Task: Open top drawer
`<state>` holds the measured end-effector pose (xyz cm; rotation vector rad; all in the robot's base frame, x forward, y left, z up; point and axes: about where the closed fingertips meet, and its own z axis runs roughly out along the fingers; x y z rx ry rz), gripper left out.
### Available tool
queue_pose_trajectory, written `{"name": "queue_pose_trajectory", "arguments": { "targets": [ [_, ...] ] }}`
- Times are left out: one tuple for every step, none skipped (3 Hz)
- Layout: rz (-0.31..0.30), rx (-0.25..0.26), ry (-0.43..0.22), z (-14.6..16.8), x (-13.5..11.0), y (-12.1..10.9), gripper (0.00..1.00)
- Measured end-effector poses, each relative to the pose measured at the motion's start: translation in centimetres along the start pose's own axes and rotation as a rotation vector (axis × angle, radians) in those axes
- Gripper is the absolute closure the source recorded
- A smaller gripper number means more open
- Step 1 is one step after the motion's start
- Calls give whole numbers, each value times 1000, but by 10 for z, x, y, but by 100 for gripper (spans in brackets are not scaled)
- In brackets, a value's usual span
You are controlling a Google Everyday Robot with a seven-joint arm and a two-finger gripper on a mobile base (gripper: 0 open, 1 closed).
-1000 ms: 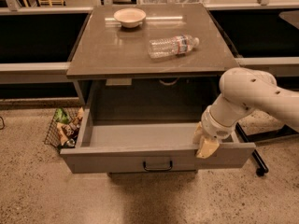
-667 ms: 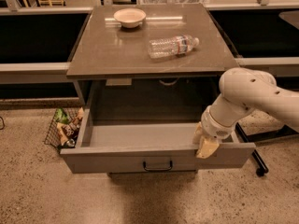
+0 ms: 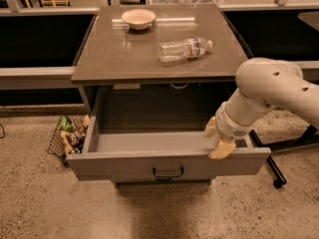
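The top drawer [image 3: 164, 164] is a wide grey drawer with a small black bar handle [image 3: 168, 173] at the centre of its front. It stands pulled far out from under the table, and its inside looks empty but for two pale things at the back. My gripper [image 3: 216, 138] is at the right end of the drawer, just above the top edge of the front panel. One yellowish fingertip [image 3: 222, 149] rests at that edge and the other [image 3: 211, 127] hangs inside the drawer, so the jaws stand apart and hold nothing. The white arm [image 3: 271, 88] reaches in from the right.
On the brown table top [image 3: 114, 54] lie a clear plastic bottle [image 3: 184, 49] on its side and a pale bowl [image 3: 138, 18]. A wire basket with snack packs [image 3: 70, 136] sits on the floor at the left. A black leg with a caster [image 3: 271, 171] is at the right.
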<state>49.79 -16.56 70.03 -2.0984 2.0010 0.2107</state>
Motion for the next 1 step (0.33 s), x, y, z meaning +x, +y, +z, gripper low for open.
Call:
{"name": "queue_pose_trajectory", "arguments": {
  "targets": [
    [-74,62,58,-47,-19,-9,0]
  ]
}}
